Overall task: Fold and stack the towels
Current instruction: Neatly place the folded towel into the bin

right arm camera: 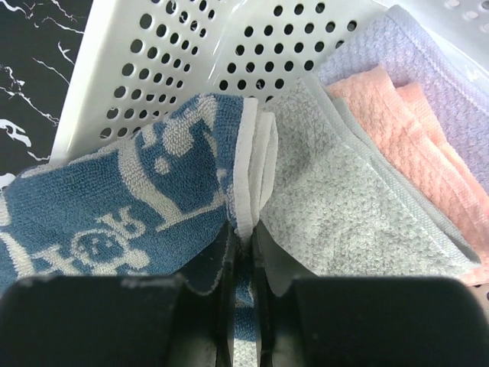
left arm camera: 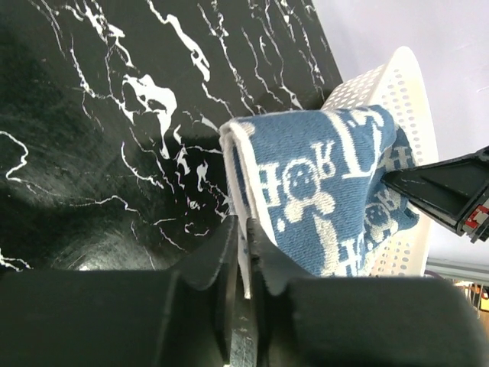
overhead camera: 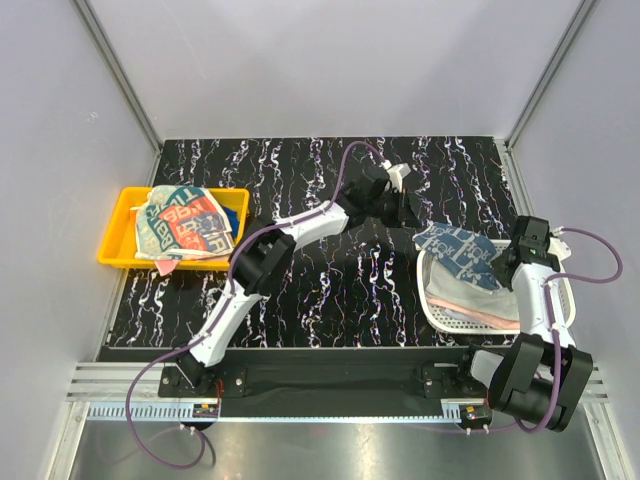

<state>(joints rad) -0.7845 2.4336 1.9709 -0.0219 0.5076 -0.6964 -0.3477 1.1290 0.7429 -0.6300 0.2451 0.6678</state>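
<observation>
A blue towel with a white pattern (overhead camera: 462, 256) is draped over the far left rim of the white mesh basket (overhead camera: 440, 318). In the left wrist view my left gripper (left arm camera: 246, 225) is near the white hem of this blue towel (left arm camera: 321, 191), at its table-side edge. My right gripper (right arm camera: 244, 229) is shut on the opposite hem of the blue towel (right arm camera: 137, 206), inside the basket (right arm camera: 191, 46). Under it in the basket lie a whitish towel (right arm camera: 344, 206), a pale pink towel (right arm camera: 412, 145) and a pale blue towel (right arm camera: 428, 69), all folded.
At the left edge of the black marbled table (overhead camera: 330, 290) stands a yellow tray (overhead camera: 115, 240), holding folded printed towels (overhead camera: 185, 225) with red lettering. Grey walls and aluminium posts enclose the table. My right gripper's black finger (left arm camera: 451, 191) shows in the left wrist view.
</observation>
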